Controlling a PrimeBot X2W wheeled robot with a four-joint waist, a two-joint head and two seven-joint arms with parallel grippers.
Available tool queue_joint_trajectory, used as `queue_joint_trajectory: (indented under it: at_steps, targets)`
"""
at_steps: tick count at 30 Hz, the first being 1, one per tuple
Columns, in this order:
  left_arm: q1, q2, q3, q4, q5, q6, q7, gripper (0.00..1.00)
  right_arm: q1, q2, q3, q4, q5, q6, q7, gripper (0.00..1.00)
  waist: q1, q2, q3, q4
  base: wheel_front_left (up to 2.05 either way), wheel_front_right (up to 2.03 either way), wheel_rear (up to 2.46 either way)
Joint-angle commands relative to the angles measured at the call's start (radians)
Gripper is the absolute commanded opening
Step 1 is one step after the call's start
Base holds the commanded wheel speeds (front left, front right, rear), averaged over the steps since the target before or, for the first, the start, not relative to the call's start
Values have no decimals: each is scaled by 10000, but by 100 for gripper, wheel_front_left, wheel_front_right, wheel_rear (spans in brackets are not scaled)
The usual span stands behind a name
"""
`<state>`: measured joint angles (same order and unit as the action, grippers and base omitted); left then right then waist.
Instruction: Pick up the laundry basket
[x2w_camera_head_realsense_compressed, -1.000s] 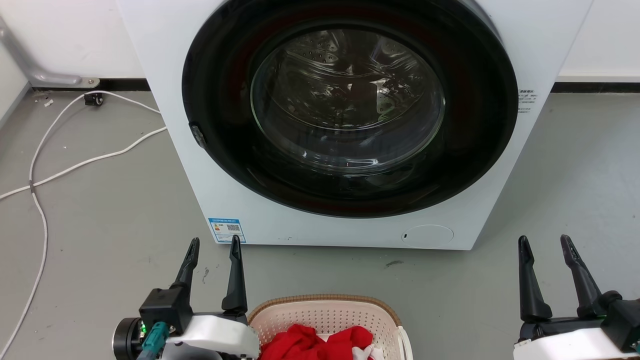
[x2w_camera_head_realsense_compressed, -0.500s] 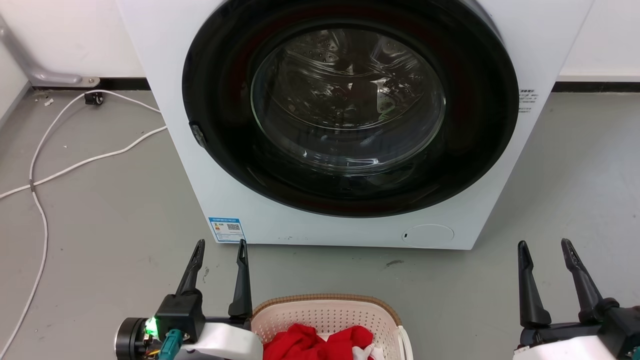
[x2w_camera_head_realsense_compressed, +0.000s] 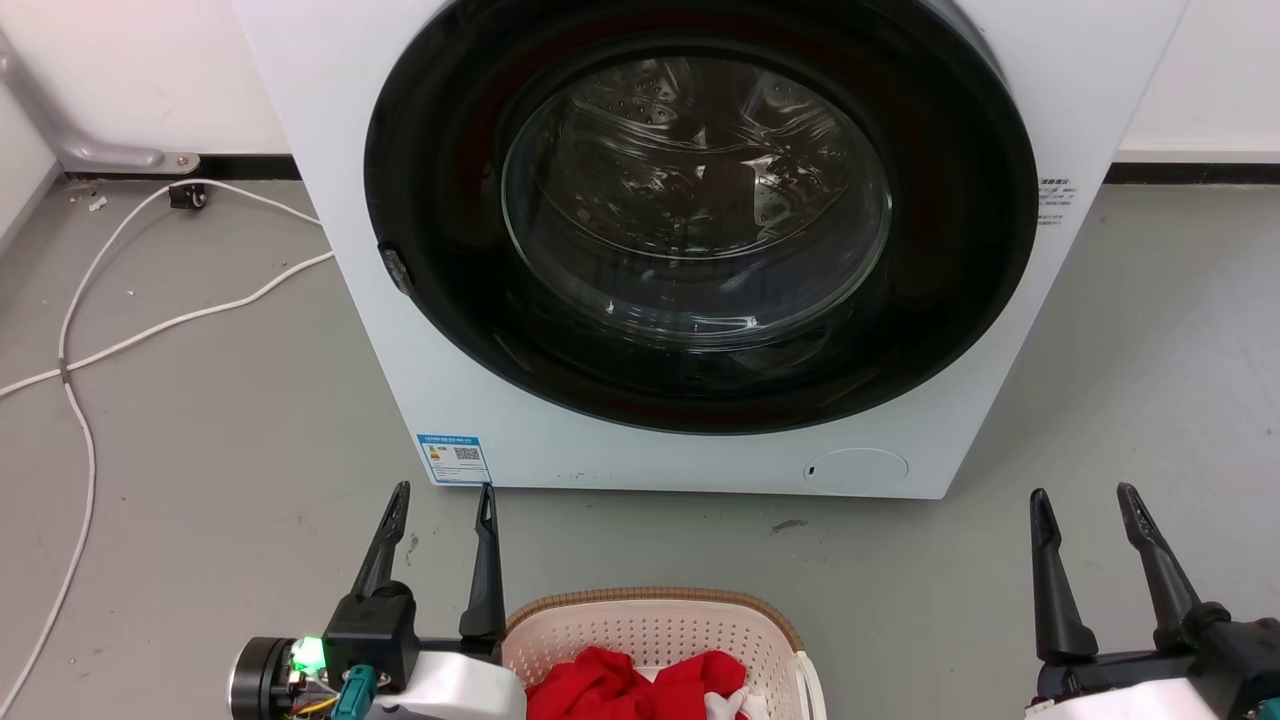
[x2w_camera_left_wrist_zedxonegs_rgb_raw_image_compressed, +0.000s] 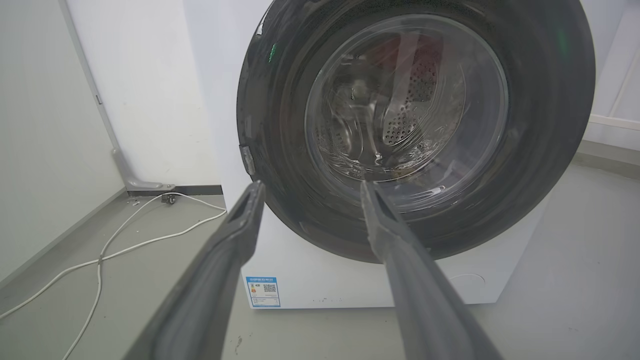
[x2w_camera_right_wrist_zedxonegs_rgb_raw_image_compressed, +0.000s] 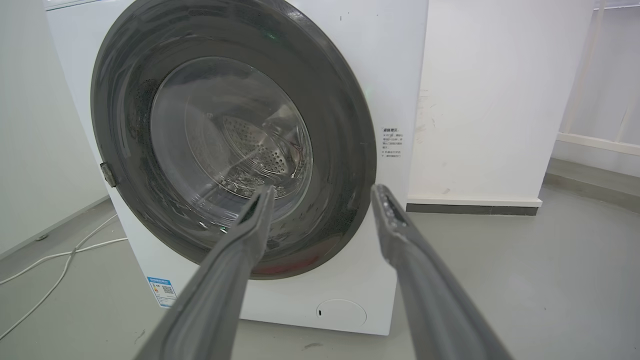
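The laundry basket (x2w_camera_head_realsense_compressed: 655, 632), cream with perforated walls and a brown woven-look rim, stands on the floor at the bottom middle of the head view, cut off by the frame edge. Red and white clothes (x2w_camera_head_realsense_compressed: 640, 685) lie inside it, and a white handle (x2w_camera_head_realsense_compressed: 808, 685) shows on its right side. My left gripper (x2w_camera_head_realsense_compressed: 443, 492) is open just to the left of the basket, fingers pointing toward the washer. Well to the right of the basket, my right gripper (x2w_camera_head_realsense_compressed: 1082, 495) also stands open. Both wrist views show open fingers, left gripper (x2w_camera_left_wrist_zedxonegs_rgb_raw_image_compressed: 310, 186) and right gripper (x2w_camera_right_wrist_zedxonegs_rgb_raw_image_compressed: 322, 190), with nothing between them.
A white front-loading washing machine (x2w_camera_head_realsense_compressed: 690, 240) with a shut round dark door stands right ahead of the basket. White cables (x2w_camera_head_realsense_compressed: 90, 350) trail over the grey floor at the left. A white wall (x2w_camera_right_wrist_zedxonegs_rgb_raw_image_compressed: 495, 100) runs behind to the right.
My left gripper has shifted slightly right and back toward the basket's left side. The right gripper has moved a little. The basket has not moved.
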<state>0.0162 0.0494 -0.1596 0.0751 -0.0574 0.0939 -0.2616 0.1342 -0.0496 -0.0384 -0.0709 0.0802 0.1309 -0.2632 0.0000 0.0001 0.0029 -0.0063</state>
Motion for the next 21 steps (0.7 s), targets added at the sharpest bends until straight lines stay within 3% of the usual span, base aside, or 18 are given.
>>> queue_joint_trajectory:
  at_steps: [1,21]
  targets:
    - [111,16,-1,28,-17,50,-52,100,132,-12,1,24,75,-3,-25,100,0,-1,1,0,0,0,0]
    - [106,16,118,102,12,65,-43,100,144,-10,100,128,49,-3,-25,100,0,-1,88,13,0,0,0]
